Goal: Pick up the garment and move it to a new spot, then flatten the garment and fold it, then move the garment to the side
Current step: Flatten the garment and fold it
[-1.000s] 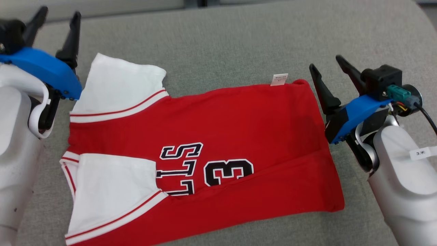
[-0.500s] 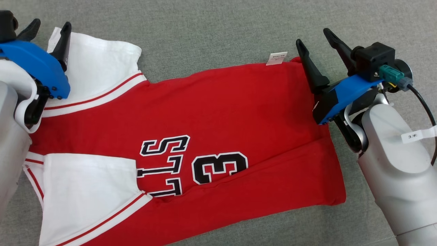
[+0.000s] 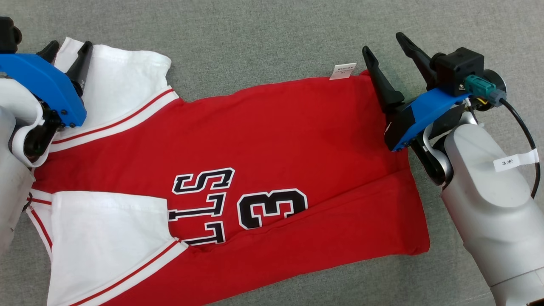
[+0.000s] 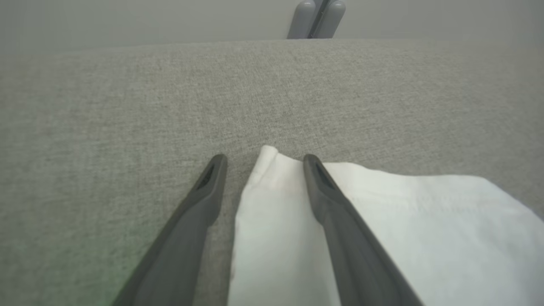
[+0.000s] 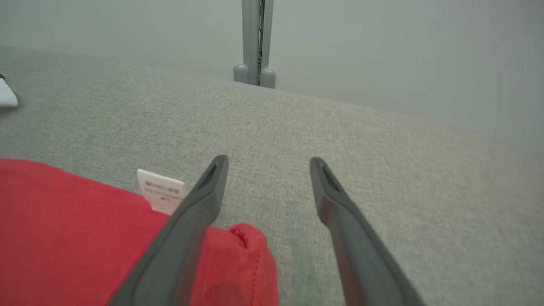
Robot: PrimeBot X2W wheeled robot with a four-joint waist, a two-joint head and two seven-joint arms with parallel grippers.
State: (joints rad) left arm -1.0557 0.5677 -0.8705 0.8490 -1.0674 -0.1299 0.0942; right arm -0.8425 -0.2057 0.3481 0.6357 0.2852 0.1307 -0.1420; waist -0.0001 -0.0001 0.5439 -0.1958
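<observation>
The garment [image 3: 272, 140] is a red jersey with white sleeves and black lettering, lying flat and partly folded on the grey cushion [image 3: 263, 38]. My left gripper [image 3: 70, 49] stands open over the far corner of the upper white sleeve [image 3: 123, 80]. In the left wrist view that sleeve corner [image 4: 267, 178] lies between the two fingers [image 4: 199, 204] of the left gripper [image 4: 262, 158]. My right gripper [image 3: 384, 42] is open at the jersey's far right corner, by the white label [image 3: 343, 71]. In the right wrist view the right gripper [image 5: 267, 160] has the red corner [image 5: 242, 250] at its left finger, with bare cushion between the fingers.
The grey cushion's far edge [image 4: 272, 42] runs across the wrist views, with a grey post [image 5: 255, 42] behind it. A small white thing [image 5: 6, 95] lies at the far left in the right wrist view. Bare cushion lies beyond and to the right of the jersey.
The head camera has tilted down, so the jersey sits higher in the picture. Both grippers have come closer to the jersey's far corners, the left now over the sleeve corner.
</observation>
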